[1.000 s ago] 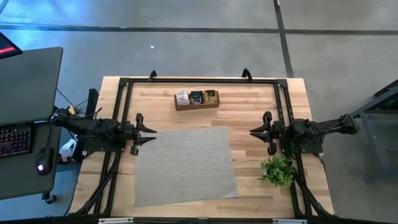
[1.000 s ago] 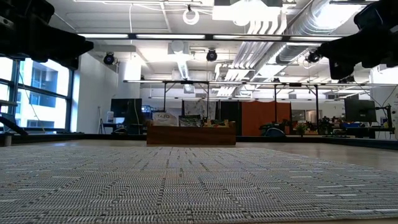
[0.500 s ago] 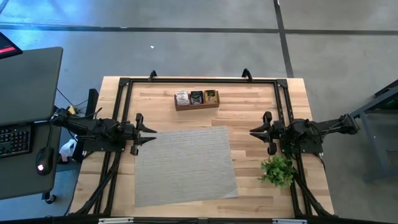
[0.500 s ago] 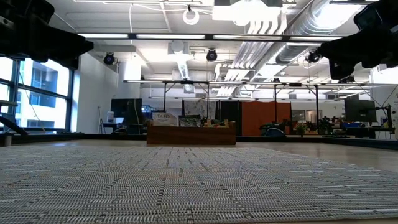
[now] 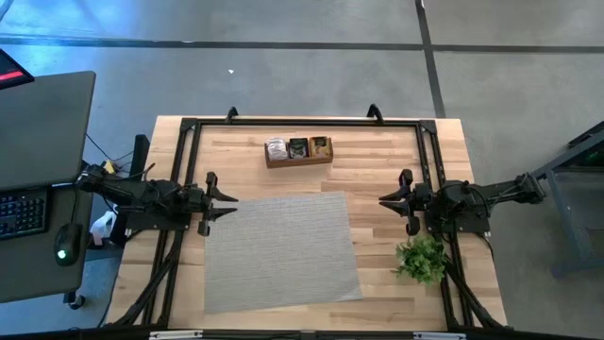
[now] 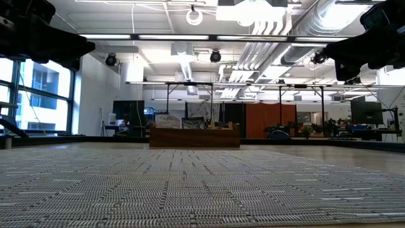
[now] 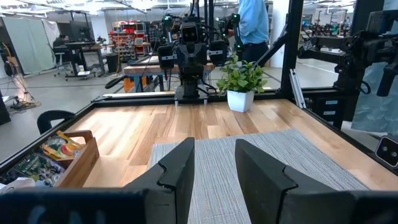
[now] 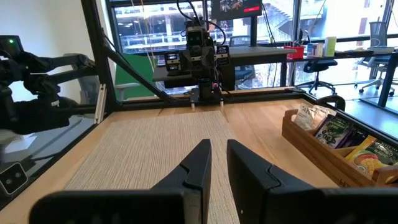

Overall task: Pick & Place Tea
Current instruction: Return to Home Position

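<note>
The tea sachets (image 5: 298,146) stand on edge in a wooden tray (image 5: 298,161) with three compartments at the table's far middle: white ones, dark ones and yellow ones. They also show in the right wrist view as sachets (image 8: 336,134) and in the left wrist view as sachets (image 7: 59,146). My left gripper (image 5: 229,204) hovers level at the left edge of a grey mat (image 5: 280,250), open and with nothing in it (image 7: 214,168). My right gripper (image 5: 383,201) hovers level beside the mat's right edge, its fingers a narrow gap apart with nothing between them (image 8: 219,163).
A small green plant (image 5: 422,258) in a white pot stands on the table near the right arm. A black frame (image 5: 302,121) runs round the table's edges. The woven mat covers the middle and near part of the table. A person stands beyond the table in the left wrist view (image 7: 252,25).
</note>
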Controlling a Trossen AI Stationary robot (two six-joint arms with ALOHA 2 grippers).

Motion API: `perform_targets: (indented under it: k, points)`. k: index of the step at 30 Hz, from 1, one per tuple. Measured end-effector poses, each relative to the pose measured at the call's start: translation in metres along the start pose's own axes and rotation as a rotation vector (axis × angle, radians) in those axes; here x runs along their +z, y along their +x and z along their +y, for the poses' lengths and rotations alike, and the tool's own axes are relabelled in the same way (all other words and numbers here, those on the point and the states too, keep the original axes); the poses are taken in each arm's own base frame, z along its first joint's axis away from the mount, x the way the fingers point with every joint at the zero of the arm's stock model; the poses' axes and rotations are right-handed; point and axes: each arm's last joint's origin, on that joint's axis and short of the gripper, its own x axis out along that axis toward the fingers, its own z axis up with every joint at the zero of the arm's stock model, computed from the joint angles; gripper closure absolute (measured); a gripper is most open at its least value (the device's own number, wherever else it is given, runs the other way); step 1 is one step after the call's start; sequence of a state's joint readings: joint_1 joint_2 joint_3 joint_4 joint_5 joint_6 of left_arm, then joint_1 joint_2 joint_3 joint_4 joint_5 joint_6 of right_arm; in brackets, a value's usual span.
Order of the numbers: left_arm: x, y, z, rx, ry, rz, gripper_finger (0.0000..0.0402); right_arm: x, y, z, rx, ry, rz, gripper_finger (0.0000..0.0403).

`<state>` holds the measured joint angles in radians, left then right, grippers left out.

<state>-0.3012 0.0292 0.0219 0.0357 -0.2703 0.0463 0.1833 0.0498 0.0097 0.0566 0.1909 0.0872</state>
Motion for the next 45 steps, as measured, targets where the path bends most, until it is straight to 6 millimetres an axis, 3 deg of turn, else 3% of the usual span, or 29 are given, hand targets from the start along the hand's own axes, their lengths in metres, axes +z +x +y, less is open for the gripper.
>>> perform_targets:
  k: [45]
  points:
    - [-0.0001,0.0,0.0,0.0,0.0,0.0,0.0286,0.0,0.0,0.0,0.0,0.001,0.0,0.035]
